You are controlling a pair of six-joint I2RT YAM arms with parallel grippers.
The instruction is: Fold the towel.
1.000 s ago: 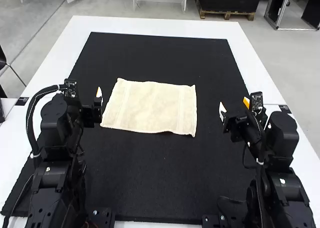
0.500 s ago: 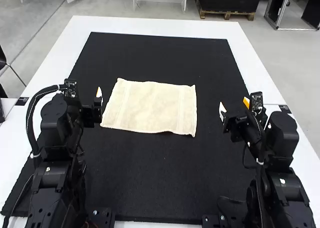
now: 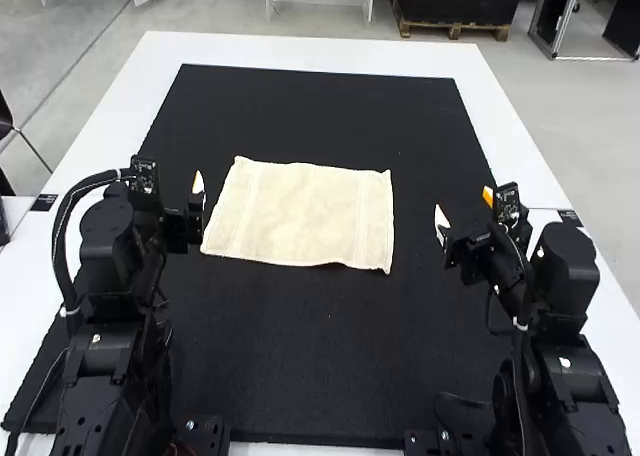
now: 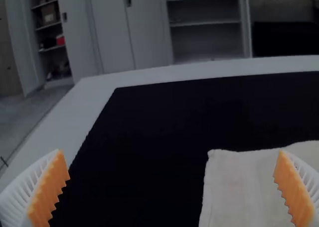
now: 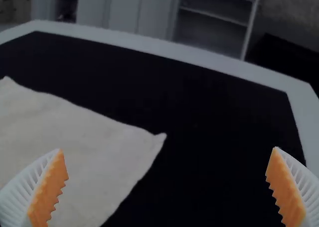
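Observation:
The cream towel lies spread flat as a rough rectangle, its near edge slightly wavy. Just beyond its left edge is my left gripper, partly hidden by its own arm. My right gripper stands apart from the towel, off its right side. In the left wrist view my left gripper is open, with a corner of the towel between and beyond its fingers. The right wrist view has my right gripper open too, holding nothing, with a towel corner showing past it.
A black mat lies under the towel on the white table. Bare mat stretches in front of the towel and behind it. The two arms stand at the near left and near right.
My right gripper has shifted very slightly to the left. The left arm and the towel look unmoved.

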